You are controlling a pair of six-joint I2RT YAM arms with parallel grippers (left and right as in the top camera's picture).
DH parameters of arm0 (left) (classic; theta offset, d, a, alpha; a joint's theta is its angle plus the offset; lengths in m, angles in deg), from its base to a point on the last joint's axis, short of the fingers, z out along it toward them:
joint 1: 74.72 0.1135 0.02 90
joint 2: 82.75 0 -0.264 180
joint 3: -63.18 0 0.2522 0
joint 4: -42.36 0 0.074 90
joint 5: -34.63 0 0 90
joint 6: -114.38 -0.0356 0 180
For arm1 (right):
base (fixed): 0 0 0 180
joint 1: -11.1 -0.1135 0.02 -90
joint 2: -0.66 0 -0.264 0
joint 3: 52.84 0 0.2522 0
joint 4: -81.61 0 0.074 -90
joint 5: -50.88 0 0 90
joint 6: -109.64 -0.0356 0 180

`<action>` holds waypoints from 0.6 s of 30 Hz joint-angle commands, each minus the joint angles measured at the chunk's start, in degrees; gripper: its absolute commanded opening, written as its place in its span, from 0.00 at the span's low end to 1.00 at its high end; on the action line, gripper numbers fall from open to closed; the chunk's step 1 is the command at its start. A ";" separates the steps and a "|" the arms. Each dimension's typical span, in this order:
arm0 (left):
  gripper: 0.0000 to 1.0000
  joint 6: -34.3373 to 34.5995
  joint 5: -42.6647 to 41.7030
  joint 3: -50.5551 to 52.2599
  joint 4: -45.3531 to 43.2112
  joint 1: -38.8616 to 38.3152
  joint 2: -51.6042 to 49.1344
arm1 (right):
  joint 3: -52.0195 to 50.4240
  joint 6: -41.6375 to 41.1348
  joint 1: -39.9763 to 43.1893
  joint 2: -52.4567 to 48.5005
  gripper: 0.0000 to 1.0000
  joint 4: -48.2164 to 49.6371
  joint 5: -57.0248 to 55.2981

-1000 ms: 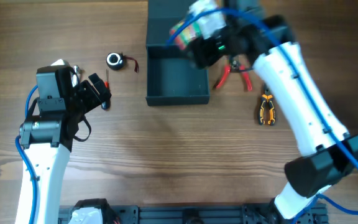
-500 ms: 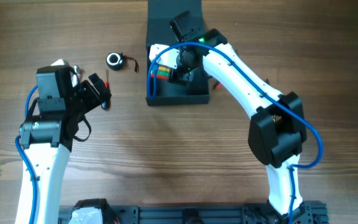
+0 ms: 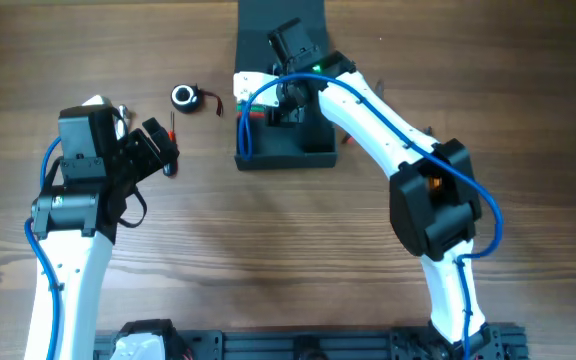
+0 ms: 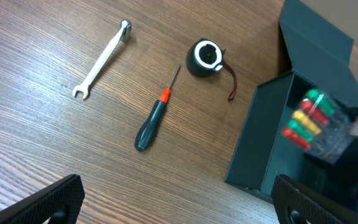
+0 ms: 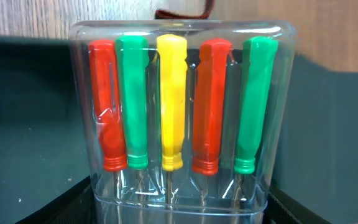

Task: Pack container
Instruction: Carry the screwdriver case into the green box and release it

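A wood-grain surface [image 3: 268,240] carries everything. The container [image 3: 268,156] stands at its far middle, with the flap lid folded away to the far side. To the left of it, apart from its wall, lies a small round black part [image 4: 205,58] with a white ring and a dark red cord. A black-handled screwdriver [image 4: 154,115] with an orange collar lies near it, with its tip towards the round part. A silver wrench [image 4: 101,59] lies apart, farther from the container.

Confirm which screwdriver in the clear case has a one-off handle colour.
The yellow screwdriver, middle of the five in the clear case; red and green each appear twice.
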 commanded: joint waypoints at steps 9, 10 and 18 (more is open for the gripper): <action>1.00 -1.33 0.57 -1.07 -0.13 -0.13 -0.07 | 0.66 1.31 1.75 -2.49 0.09 1.16 -1.16; 1.00 -1.33 0.57 -1.07 -0.13 -0.13 -0.07 | 0.66 1.33 1.75 -2.49 0.09 1.29 -1.16; 1.00 -1.33 0.57 -1.07 -0.13 -0.13 -0.07 | 0.66 -2.25 2.08 -2.49 0.32 4.04 -1.42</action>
